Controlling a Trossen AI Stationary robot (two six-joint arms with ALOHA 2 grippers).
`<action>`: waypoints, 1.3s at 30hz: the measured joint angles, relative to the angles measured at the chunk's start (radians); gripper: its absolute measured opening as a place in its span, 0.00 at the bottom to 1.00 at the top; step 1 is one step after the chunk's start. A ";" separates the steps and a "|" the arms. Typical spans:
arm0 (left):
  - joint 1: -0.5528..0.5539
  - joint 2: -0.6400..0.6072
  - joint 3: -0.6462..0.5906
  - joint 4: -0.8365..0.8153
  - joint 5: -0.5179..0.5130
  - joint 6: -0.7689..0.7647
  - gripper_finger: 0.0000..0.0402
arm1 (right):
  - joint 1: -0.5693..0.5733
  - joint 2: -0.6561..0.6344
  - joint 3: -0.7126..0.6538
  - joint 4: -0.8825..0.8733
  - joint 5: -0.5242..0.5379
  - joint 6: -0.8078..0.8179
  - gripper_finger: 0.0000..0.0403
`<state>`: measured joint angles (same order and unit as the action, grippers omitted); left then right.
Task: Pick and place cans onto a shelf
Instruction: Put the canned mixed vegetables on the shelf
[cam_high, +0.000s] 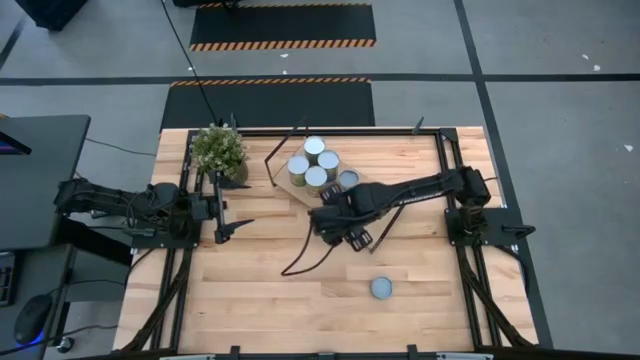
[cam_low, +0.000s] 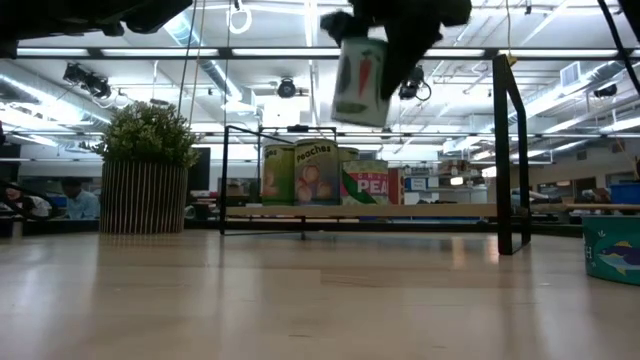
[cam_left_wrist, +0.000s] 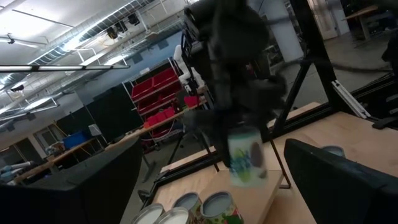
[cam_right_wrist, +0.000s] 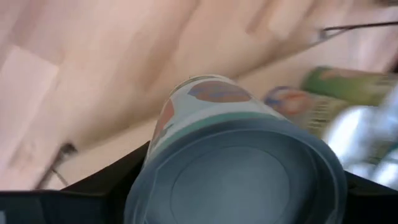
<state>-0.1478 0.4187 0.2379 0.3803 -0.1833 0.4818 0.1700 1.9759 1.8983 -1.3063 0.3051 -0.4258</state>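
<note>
Right gripper (cam_low: 375, 60) clamped around 1 can (cam_low: 360, 85) — seemingly above the shelf (cam_low: 400, 212).

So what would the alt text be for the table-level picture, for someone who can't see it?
The right end effector holds a can with a carrot label high above the wooden table. Behind it, several labelled cans stand on a low black-framed shelf, with a potted plant to their left and a teal can at the right edge.

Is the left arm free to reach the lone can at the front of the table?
Probably yes: the left gripper is open and empty, with bare wood between it and the lone can. The right gripper, holding a can, hangs nearby.
</note>
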 joint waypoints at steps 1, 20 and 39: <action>0.000 0.000 0.000 0.000 0.000 0.000 0.99 | -0.008 -0.001 0.024 -0.015 0.014 -0.020 0.75; 0.000 0.000 0.000 -0.004 0.000 0.001 0.99 | -0.043 0.003 -0.005 -0.112 0.061 -0.442 0.75; 0.000 0.000 0.000 -0.002 0.000 0.001 0.99 | -0.031 0.003 -0.112 0.042 -0.074 -0.594 0.75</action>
<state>-0.1480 0.4187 0.2379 0.3786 -0.1829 0.4826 0.1390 1.9789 1.7863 -1.2641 0.2315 -1.0198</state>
